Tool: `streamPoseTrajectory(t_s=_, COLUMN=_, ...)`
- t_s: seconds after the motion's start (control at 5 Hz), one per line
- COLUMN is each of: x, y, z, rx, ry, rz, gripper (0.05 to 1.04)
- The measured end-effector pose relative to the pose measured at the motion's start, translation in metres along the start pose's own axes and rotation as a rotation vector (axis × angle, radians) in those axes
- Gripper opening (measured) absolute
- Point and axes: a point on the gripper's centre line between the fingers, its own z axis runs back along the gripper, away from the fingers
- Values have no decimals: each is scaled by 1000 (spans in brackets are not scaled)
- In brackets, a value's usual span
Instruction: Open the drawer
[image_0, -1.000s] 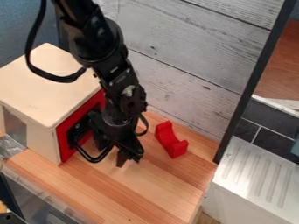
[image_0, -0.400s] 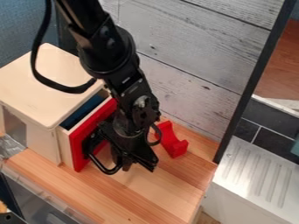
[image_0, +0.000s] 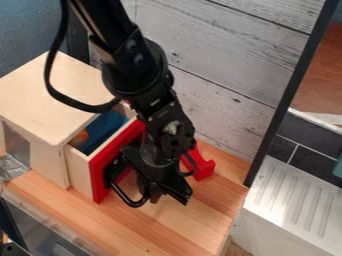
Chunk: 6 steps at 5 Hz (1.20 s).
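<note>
The gripper hangs low in front of the drawer's red front, its fingertips a little above the wooden counter. Its body stands close against the drawer's black handle, which it partly hides. The red-fronted drawer is partly out of the light wooden cabinet. Inside the drawer lie a blue thing and, beside it, a small orange thing.
A red curved block stands on the counter just right of the gripper, partly behind it. Grey wooden boards rise behind. At the right is a ribbed metal drainboard beyond a dark upright edge.
The arm and gripper have moved right and slightly toward the camera. The drawer has come out of the cabinet with them, from shut to partly open, and its contents now show.
</note>
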Motion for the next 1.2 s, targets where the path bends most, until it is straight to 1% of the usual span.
streamPoseTrajectory(t_s=0.2, x=1, y=-10, z=1, rx=16, ry=5, rz=-1, gripper=121)
streamPoseTrajectory(t_s=0.4, x=8, y=-19, z=0, rx=8, ry=20, rz=42, gripper=121)
streamPoseTrajectory(t_s=0.6, x=12, y=-24, z=1, rx=-11, ry=31, rz=85, gripper=121)
streamPoseTrajectory(t_s=0.8, x=14, y=-26, z=-2, rx=-11, ry=64, rz=119, gripper=121)
streamPoseTrajectory(t_s=1.0, x=14, y=-29, z=-2, rx=-26, ry=67, rz=137, gripper=121)
streamPoseTrajectory(t_s=1.2, x=14, y=-30, z=-2, rx=-27, ry=67, rz=135, gripper=120)
